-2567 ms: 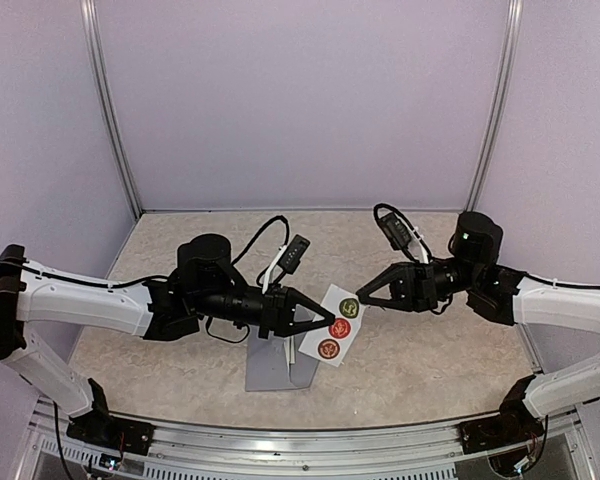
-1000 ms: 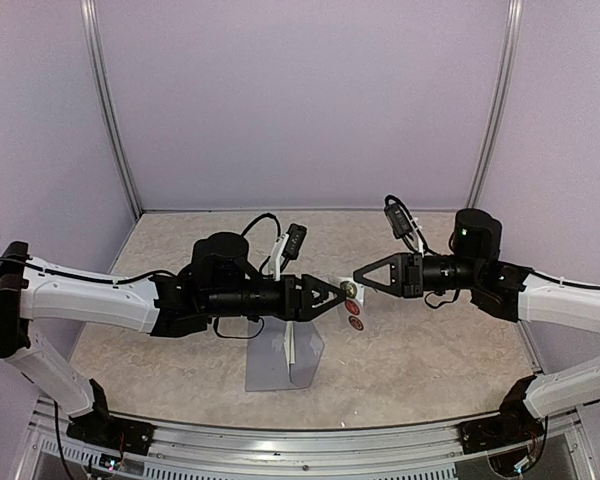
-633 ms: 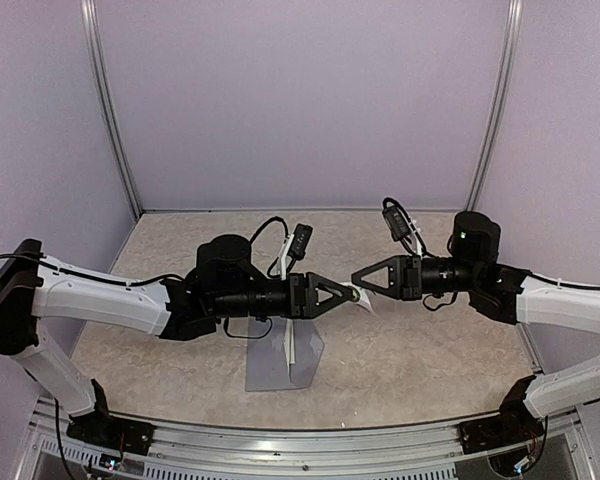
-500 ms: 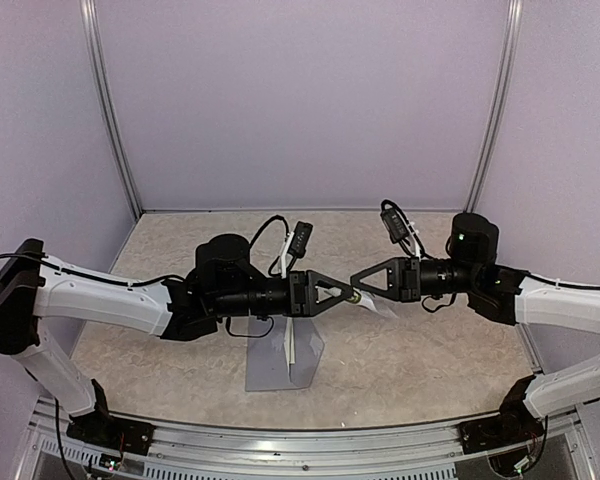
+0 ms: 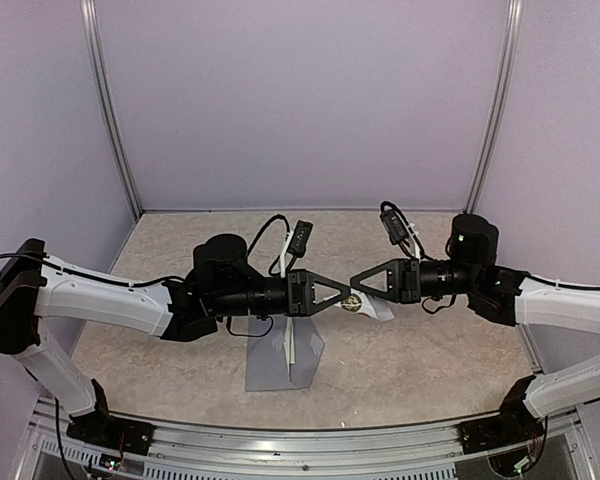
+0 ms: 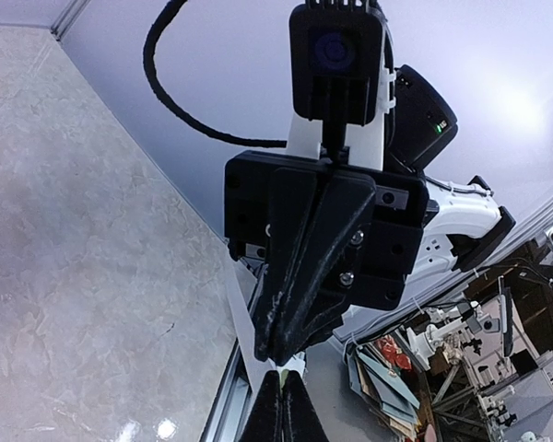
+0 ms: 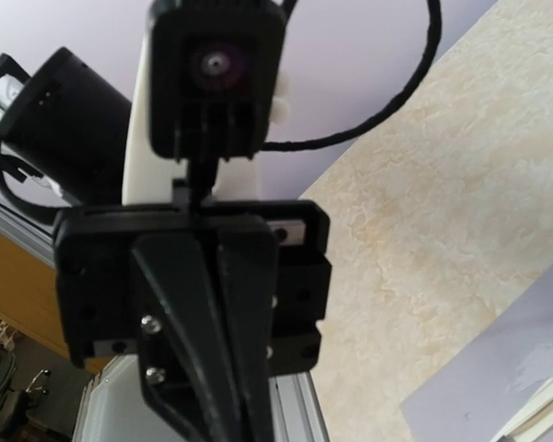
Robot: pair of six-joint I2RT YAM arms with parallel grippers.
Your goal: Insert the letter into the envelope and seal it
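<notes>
Vs a second ago: left gripper (image 5: 343, 295) was open at the sticker strip (image 5: 378, 308), now clenched on its end at the greenish sticker (image 5: 352, 300). The red stickers that showed then are turned out of sight, and the strip is now tilted. Further back the strip faced up with three stickers showing, lower and nearer the envelope (image 5: 270, 370). Right gripper (image 5: 356, 284) unchanged, pinched tight on the same strip, whose white tail hangs below its fingers. Both forearms are level and point at each other, tips meeting nose to nose above and right of the envelope. In the left wrist view its own fingers (image 6: 269, 414) are pressed together just under the right gripper's tip. The envelope lies flat on the table (image 5: 430, 350), under the left gripper's wrist, and neither gripper touches it.
</notes>
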